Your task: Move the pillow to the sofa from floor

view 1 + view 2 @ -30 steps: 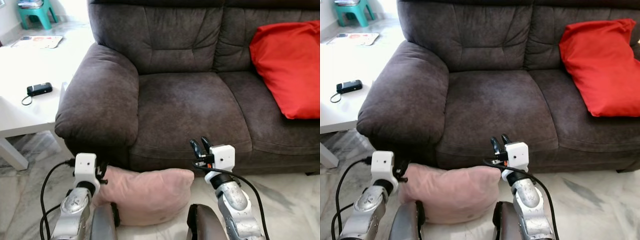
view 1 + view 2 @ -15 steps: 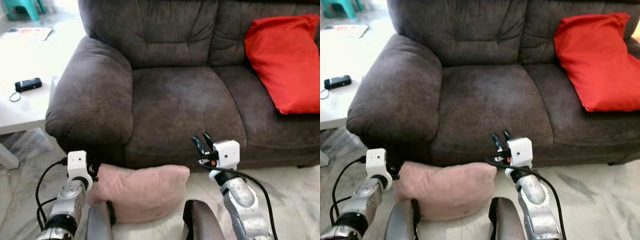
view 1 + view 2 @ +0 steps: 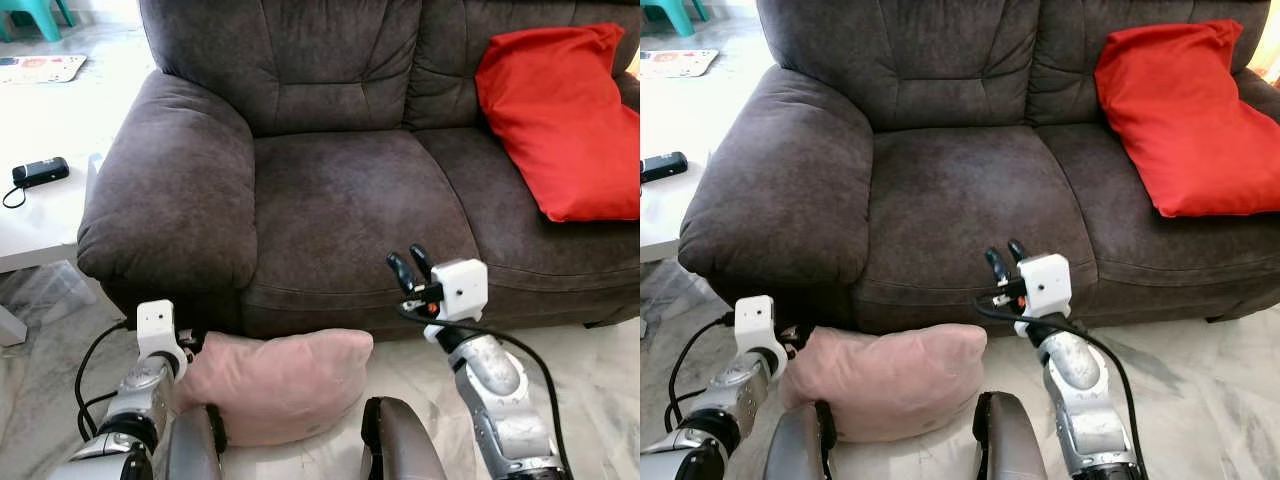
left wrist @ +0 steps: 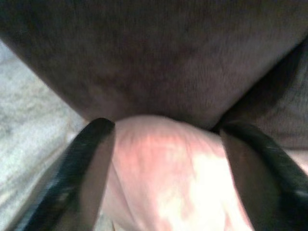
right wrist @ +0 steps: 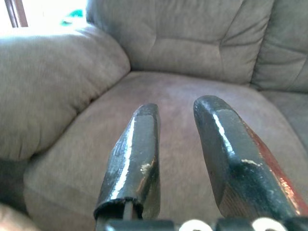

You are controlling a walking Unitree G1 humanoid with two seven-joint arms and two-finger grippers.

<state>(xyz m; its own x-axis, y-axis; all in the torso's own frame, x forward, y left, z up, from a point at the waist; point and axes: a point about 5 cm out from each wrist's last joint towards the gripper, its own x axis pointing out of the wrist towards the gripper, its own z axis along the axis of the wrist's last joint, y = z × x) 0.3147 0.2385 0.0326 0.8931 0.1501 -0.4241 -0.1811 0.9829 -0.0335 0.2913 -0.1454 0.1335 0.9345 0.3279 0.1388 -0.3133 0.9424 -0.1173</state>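
I see the soft pink fabric pillow on the floor against the dark brown suede sofa; nothing lifted yet. Left gripper spread wide around its corner, not clamped. Right gripper slightly parted, empty, over the seat's front edge.

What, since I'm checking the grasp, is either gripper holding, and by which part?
Nothing yet: the left gripper is open astride the soft pink pillow's end; the right gripper is empty.

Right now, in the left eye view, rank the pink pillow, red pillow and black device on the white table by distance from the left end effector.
1. Pink pillow: on the floor, at the left end effector.
2. Black device: on the white table, to the robot's left.
3. Red pillow: far right on the sofa.
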